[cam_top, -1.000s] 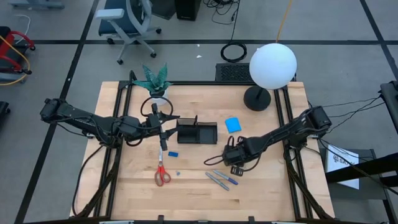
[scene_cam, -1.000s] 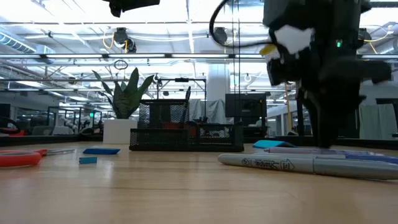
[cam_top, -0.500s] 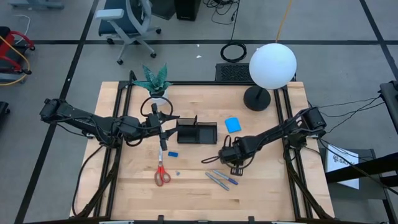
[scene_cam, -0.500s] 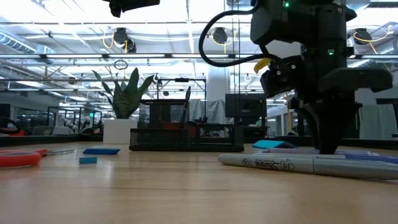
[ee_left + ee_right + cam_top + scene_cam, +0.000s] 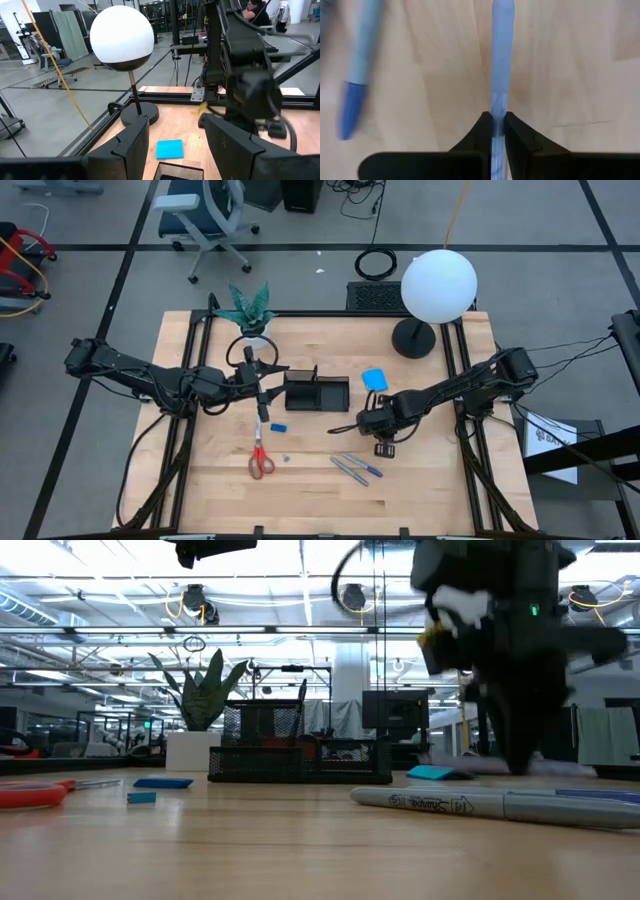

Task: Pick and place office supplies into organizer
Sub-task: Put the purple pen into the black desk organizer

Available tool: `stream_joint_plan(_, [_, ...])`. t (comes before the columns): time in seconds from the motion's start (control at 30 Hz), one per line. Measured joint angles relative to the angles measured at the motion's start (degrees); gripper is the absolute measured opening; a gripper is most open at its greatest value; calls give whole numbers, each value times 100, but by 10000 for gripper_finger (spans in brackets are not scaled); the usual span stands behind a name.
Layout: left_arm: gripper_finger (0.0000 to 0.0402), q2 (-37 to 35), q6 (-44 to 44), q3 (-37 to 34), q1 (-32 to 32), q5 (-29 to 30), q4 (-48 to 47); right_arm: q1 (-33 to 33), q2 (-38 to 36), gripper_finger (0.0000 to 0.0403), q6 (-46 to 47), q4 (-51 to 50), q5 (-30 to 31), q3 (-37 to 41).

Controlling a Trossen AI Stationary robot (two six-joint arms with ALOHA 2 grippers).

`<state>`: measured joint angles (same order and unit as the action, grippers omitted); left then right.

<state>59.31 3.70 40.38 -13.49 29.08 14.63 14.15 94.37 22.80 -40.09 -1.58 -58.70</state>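
**Organizer waiting on nearly everything; one pen being gripped**

The organizer (image 5: 316,392), a small black two-compartment tray near the middle of the table, is serving here as the landmark. How much it is already holding cannot be told from above; the low view is showing something reddish behind its mesh wall, too unclear to name.

The right gripper (image 5: 362,423) is working just beside the organizer's right end, toward the front edge of the table. Its fingers are pinching a slim pale-blue pen (image 5: 501,65); the right wrist view is showing the barrel running out from between the closed fingertips, with wood grain behind it. Whether the pen is lifting clear of the table cannot be told.

Most supplies are lying outside the organizer:
- the red-handled scissors (image 5: 260,458), in front of its left end
- a small blue block (image 5: 278,425), just in front of it
- a tiny blue piece (image 5: 286,458), beside the scissors
- more pens (image 5: 352,469), in front of its right end
- the blue note pad (image 5: 375,379), just right of it

The left gripper (image 5: 262,390) is hanging just left of the organizer with its fingers half open, holding nothing.

Judging from this, the task is looking early, with one pen in hand and the rest to follow.
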Motion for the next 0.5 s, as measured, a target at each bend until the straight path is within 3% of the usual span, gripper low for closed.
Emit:
stream_joint_plan(0.17, [200, 0, -41, -1, 0, 0, -2, 4, -677, 19, -137, 83, 37, -6])
stream_joint_plan(0.3, [200, 0, -50, 0, 0, 0, -9, 16, -1249, 19, -316, 397, 452, -8])
stream_joint_plan(0.37, [200, -2, -81, 0, 2, 0, -43, 17, -1517, 19, -493, 565, 834, -8])
stream_joint_plan(0.5, [200, -1, -83, 0, 0, -1, -42, 19, -1939, 19, -1067, 1142, 2173, 38])
